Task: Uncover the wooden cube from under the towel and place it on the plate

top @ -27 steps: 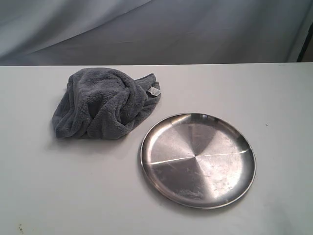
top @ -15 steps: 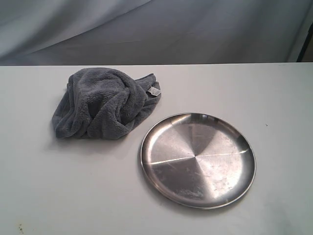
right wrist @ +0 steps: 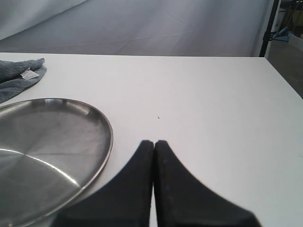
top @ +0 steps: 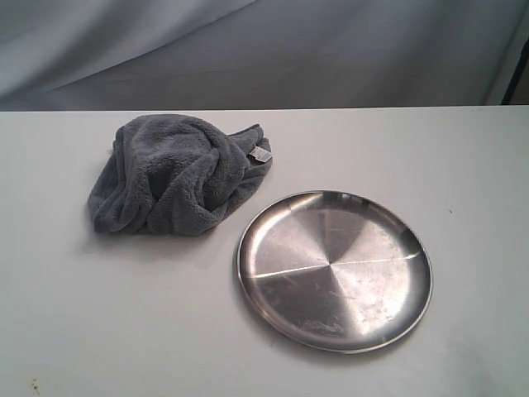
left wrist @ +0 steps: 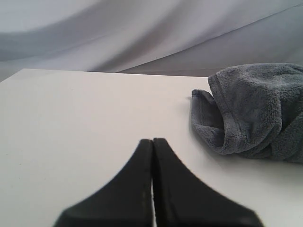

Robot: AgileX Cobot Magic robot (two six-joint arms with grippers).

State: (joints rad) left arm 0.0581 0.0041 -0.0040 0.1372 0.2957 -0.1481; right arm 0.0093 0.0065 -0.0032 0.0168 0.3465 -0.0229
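Left wrist view shows left fingers (left wrist: 135, 189) pressed together, empty, low over the table (left wrist: 71, 118); right fingers (right wrist: 135, 189) likewise.

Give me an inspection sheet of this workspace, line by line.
Surface: white table, a few small specks.
Job's things: grey towel bunched in a heap left of the plate, white label showing; plate holds nothing; wooden cube not visible.
Clutter: nothing seen.
Grippers: left hand shut, right hand shut, both holding nothing.
Cables: nothing seen.
Surroundings: grey backdrop cloth behind the table.
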